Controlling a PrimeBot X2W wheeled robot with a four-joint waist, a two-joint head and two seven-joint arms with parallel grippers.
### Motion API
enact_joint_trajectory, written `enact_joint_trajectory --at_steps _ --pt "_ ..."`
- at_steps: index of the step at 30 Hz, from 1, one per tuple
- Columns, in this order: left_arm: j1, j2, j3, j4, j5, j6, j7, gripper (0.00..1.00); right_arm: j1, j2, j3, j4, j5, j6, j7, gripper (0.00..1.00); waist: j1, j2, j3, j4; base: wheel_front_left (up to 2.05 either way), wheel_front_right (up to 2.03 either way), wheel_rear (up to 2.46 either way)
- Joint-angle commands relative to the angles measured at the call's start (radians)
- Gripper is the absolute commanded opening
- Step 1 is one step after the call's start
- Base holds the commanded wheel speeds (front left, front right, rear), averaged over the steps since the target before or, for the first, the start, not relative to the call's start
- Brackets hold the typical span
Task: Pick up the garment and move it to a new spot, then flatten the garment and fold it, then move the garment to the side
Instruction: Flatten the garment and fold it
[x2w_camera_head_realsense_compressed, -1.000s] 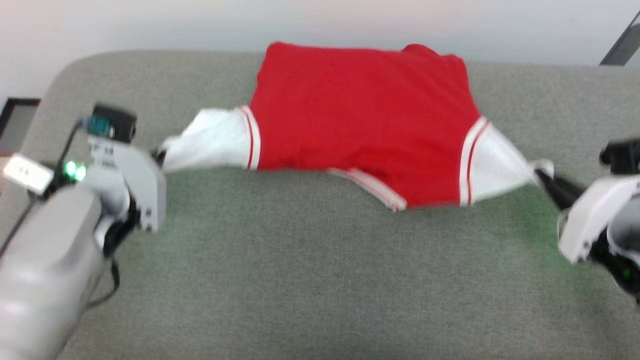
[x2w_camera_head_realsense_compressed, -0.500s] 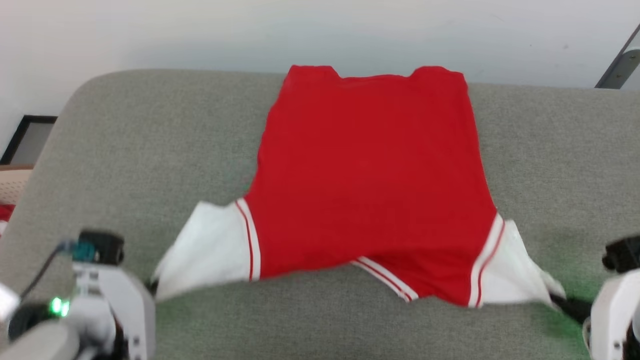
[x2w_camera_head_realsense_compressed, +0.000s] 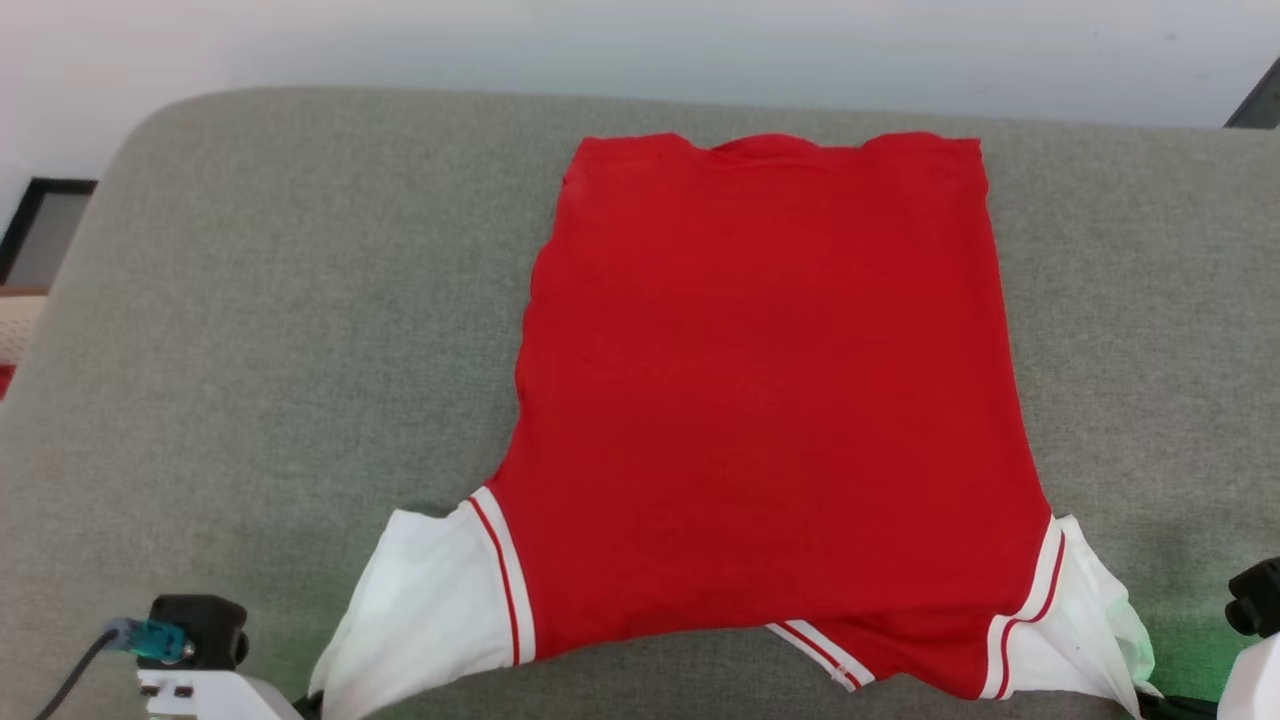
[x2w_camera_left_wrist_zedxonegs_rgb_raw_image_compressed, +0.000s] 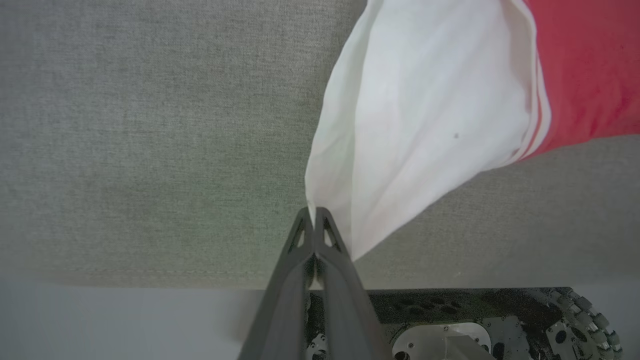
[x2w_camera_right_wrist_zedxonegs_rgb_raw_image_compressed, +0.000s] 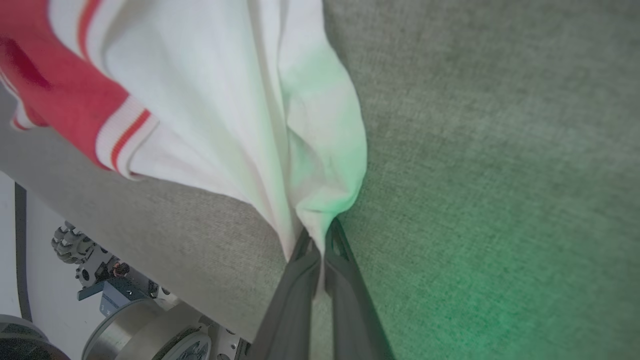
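Garment, a thin red jersey shirt with white sleeves and striped trim (x2w_camera_head_realsense_compressed: 770, 400), is lying spread on the grey woven upholstered surface (x2w_camera_head_realsense_compressed: 250, 320), collar end nearest the robot. Left gripper (x2w_camera_left_wrist_zedxonegs_rgb_raw_image_compressed: 314, 216) is clamping the tip of the left white sleeve (x2w_camera_left_wrist_zedxonegs_rgb_raw_image_compressed: 415, 115); right gripper (x2w_camera_right_wrist_zedxonegs_rgb_raw_image_compressed: 320, 231) is doing likewise on the right white sleeve (x2w_camera_right_wrist_zedxonegs_rgb_raw_image_compressed: 215, 100). Relocation is looking done, flattening is underway with sleeves bunching. Fold and side move are pending.

A grey woven upholstered surface (x2w_camera_head_realsense_compressed: 250, 350) with a rounded far-left corner runs back to a plain pale wall (x2w_camera_head_realsense_compressed: 400, 40). At the left edge stands a dark-framed panel (x2w_camera_head_realsense_compressed: 40, 230), possibly a picture frame. A green glow (x2w_camera_head_realsense_compressed: 1190, 630) tints the fabric at lower right. Pale floor (x2w_camera_left_wrist_zedxonegs_rgb_raw_image_compressed: 125, 325) lies beyond its near edge.
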Motion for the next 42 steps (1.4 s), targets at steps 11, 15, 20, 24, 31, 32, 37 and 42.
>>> enact_joint_trajectory --at_steps 11,15,20,24,31,32,37,42 --pt "-0.070 -0.074 -0.023 0.038 0.058 -0.046 -0.031 0.00 -0.045 0.161 -0.010 0.094 -0.164 -0.008 0.007 1.00 0.0000 0.0000 0.048 0.005 0.00 0.00 0.00" --pt "-0.084 -0.083 -0.028 0.044 0.073 -0.049 -0.033 0.00 -0.065 0.136 -0.057 0.042 -0.170 -0.012 0.032 1.00 0.0000 0.0000 0.049 0.002 0.00 0.00 0.00" --pt "-0.090 -0.087 -0.031 0.035 0.082 -0.049 -0.038 0.00 -0.065 0.108 -0.166 -0.108 -0.172 -0.003 0.083 1.00 0.0000 0.0000 0.045 0.002 0.00 0.00 0.00" --pt "-0.102 -0.094 -0.037 0.028 0.095 -0.053 -0.043 0.00 -0.109 0.125 -0.263 -0.204 -0.210 -0.002 0.079 1.00 0.0000 0.0000 0.051 0.011 0.00 0.00 0.00" --pt "-0.154 -0.132 -0.056 0.028 0.130 -0.078 -0.044 0.00 -0.362 0.201 -0.305 -0.149 -0.358 -0.002 -0.019 1.00 0.0000 0.0000 0.105 0.053 0.00 0.00 0.00" --pt "-0.165 -0.139 -0.060 0.030 0.137 -0.086 -0.042 0.00 -0.410 0.212 -0.301 -0.113 -0.380 -0.002 -0.041 1.00 0.0000 0.0000 0.117 0.062 0.00 0.00 0.00" --pt "-0.230 -0.183 -0.083 0.046 0.168 -0.123 -0.037 0.00 -0.640 0.242 -0.248 0.106 -0.461 -0.002 -0.136 1.00 0.0000 0.0000 0.179 0.118 0.00 0.00 0.00" --pt "-0.286 -0.233 -0.103 0.081 0.189 -0.160 -0.036 0.00 -0.833 0.254 -0.196 0.347 -0.503 -0.002 -0.172 1.00 0.0000 0.0000 0.236 0.178 0.00 0.00 0.00"
